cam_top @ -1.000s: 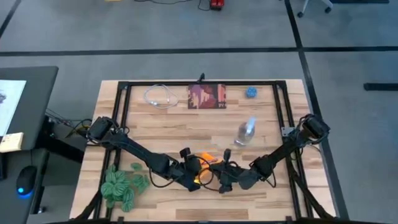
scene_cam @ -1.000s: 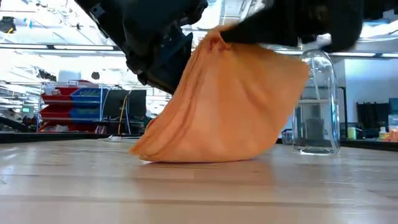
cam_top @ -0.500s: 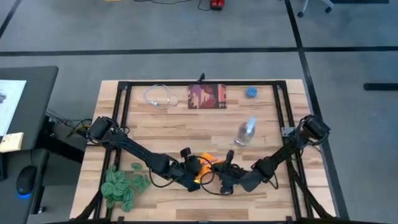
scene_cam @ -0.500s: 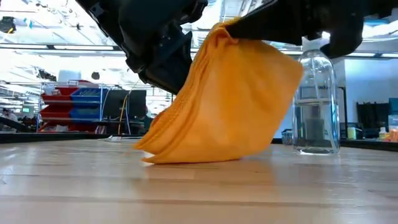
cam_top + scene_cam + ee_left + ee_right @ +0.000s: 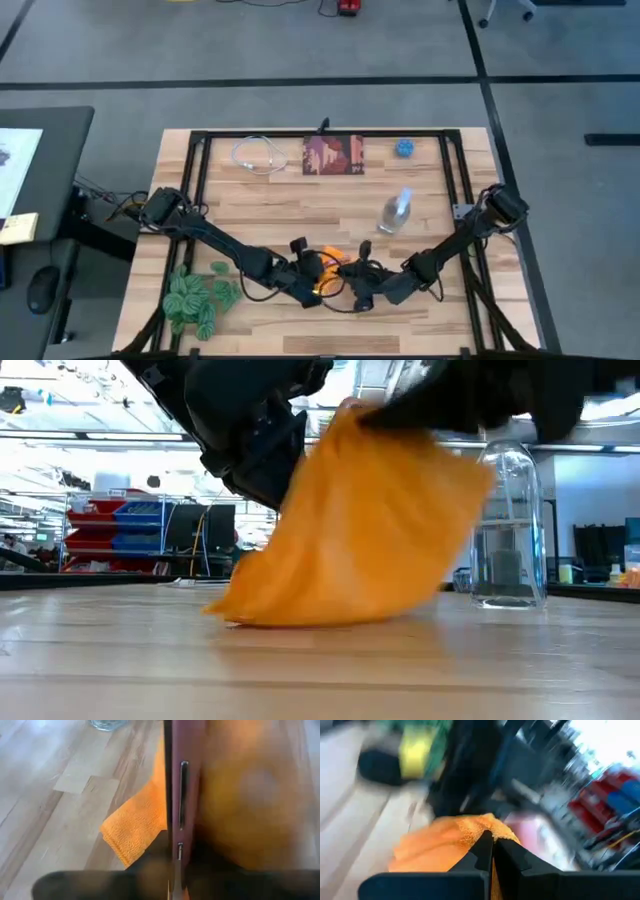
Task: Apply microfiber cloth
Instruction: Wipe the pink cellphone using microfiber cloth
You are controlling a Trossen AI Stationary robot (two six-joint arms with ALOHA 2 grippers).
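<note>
Microfiber cloth (image 5: 360, 530) pinched at its top edge by right gripper (image 5: 491, 851), draped down to the table (image 5: 320, 670), lower centre of the high view. Left gripper (image 5: 312, 276) just beside, clamped on a thin pink-edged phone (image 5: 181, 795) upright against the cloth. Clear bottle (image 5: 510, 530) behind, green plant (image 5: 195, 297) lower left.

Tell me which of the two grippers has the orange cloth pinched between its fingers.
The right gripper: its fingers are shut on a fold of the microfiber cloth. The left gripper grips a phone held on edge, with the cloth draped against it.

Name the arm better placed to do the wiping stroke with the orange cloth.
Right, most likely. The right claw is pinched on the top edge of the microfiber cloth, which hangs to the table. The left claw appears occupied with an upright phone beside the cloth.
</note>
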